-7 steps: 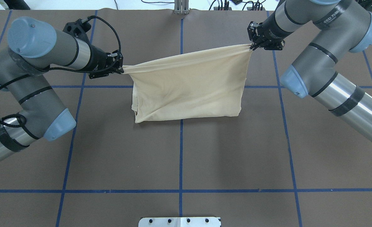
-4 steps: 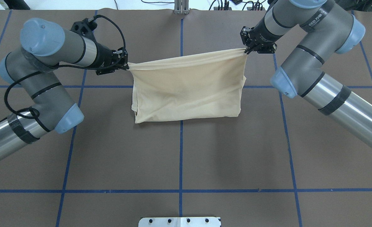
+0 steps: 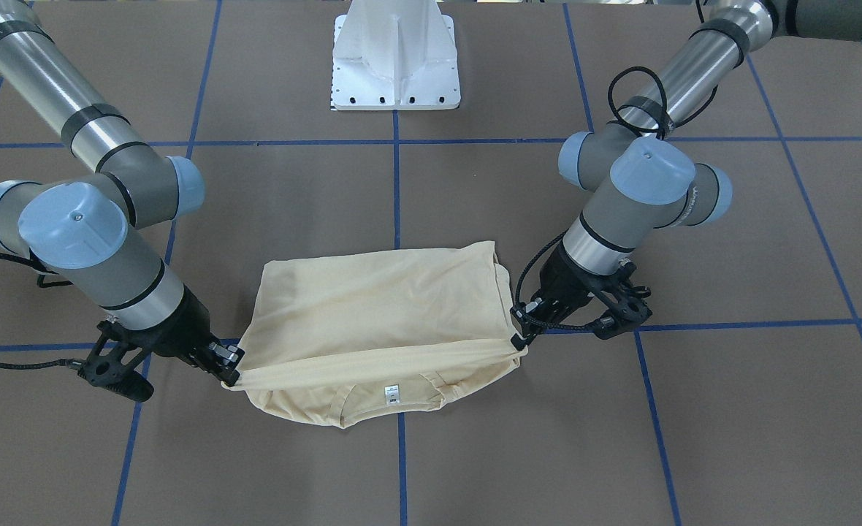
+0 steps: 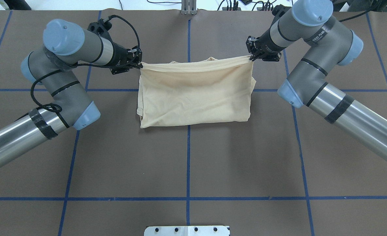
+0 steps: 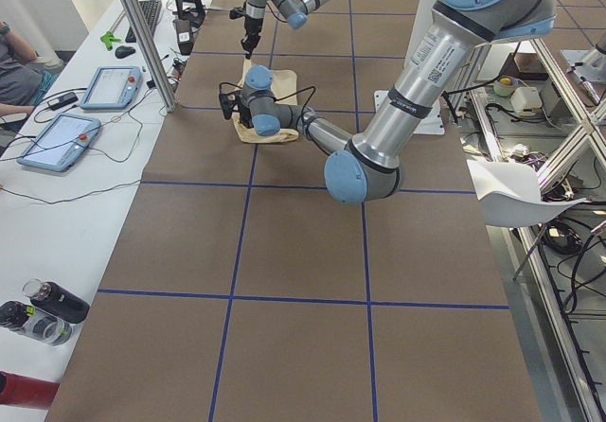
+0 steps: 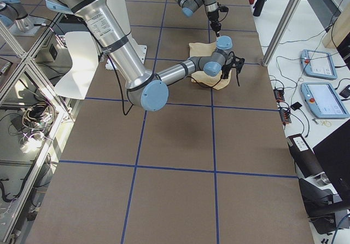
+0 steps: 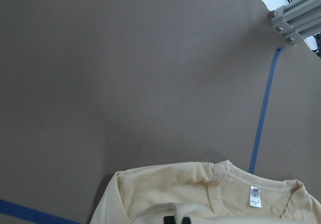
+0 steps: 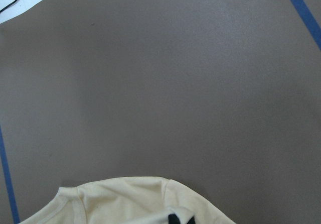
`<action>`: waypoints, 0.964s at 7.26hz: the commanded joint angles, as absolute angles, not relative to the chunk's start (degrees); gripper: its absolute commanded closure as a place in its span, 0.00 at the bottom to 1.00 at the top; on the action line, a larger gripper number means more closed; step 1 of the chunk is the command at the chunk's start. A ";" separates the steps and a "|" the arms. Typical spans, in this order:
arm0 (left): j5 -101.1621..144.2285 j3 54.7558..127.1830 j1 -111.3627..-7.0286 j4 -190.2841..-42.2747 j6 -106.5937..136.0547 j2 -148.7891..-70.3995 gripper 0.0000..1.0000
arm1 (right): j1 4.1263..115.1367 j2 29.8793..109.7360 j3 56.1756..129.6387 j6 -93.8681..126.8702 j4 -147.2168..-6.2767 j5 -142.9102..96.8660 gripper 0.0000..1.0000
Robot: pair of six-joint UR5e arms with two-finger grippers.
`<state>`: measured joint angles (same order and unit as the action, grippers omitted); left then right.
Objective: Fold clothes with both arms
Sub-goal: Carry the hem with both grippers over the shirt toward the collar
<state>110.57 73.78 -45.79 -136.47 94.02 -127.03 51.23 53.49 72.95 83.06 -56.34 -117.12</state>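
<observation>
The pale cream-yellow T-shirt lies folded on the brown table, plain side up; the print is hidden. My left gripper is shut on its far left corner. My right gripper is shut on its far right corner. Between them the held edge is stretched a little above the table. In the front-facing view the left gripper is on the right and the right gripper on the left. The collar with its white neck label lies under the stretched edge. The left wrist view shows the label too.
The white pedestal base stands at the robot's side of the table. Blue tape lines cross the brown table cover. An aluminium post stands at the far edge. Tablets and bottles lie on the operators' side table.
Both grippers have moved inward toward each other with the shirt's edge; the left one also moved farther from the robot. The collar now shows beyond the held edge.
</observation>
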 commanded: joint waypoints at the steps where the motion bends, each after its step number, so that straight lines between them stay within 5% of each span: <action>1: 108.99 68.84 -45.70 -139.30 94.13 -128.93 1.00 | 51.15 53.18 71.46 82.97 -55.20 -116.29 1.00; 7: 106.88 63.20 -45.27 -140.71 94.22 -131.92 1.00 | 49.93 50.98 67.59 82.88 -55.11 -113.91 1.00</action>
<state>107.06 64.30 -45.59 -140.32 94.22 -131.74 50.47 50.99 67.78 82.96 -55.17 -114.43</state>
